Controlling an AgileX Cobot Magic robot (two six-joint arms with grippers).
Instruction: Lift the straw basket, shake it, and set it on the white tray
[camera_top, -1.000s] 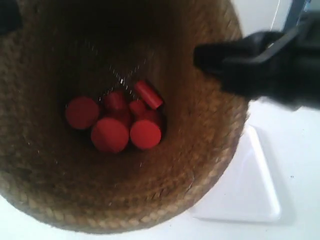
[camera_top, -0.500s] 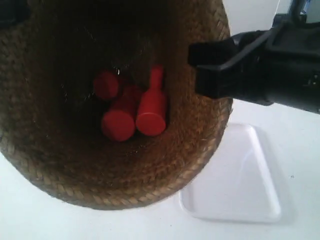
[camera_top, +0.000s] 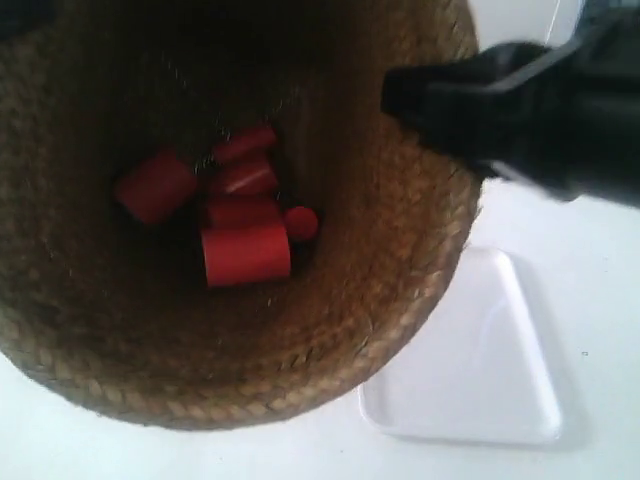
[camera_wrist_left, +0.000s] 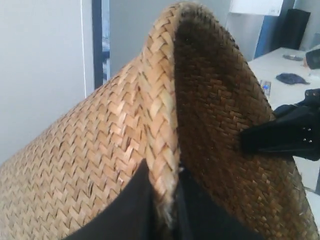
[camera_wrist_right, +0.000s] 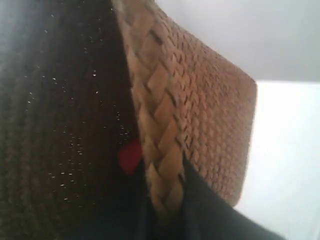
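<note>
Beside the white tray (camera_top: 490, 385) and partly over its edge, the straw basket (camera_top: 330, 330) hangs lifted, red cylinders (camera_top: 245, 252) jumbled inside, left gripper (camera_wrist_left: 167, 202) and right gripper (camera_wrist_right: 165, 202) each pinching its rim; set-down looks left to do

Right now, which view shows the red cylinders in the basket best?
The exterior view: it looks down into the straw basket and shows the red cylinders clustered on its bottom. The right wrist view catches only a red sliver beside the rim; the left wrist view shows only woven wall, no cylinders.
</note>
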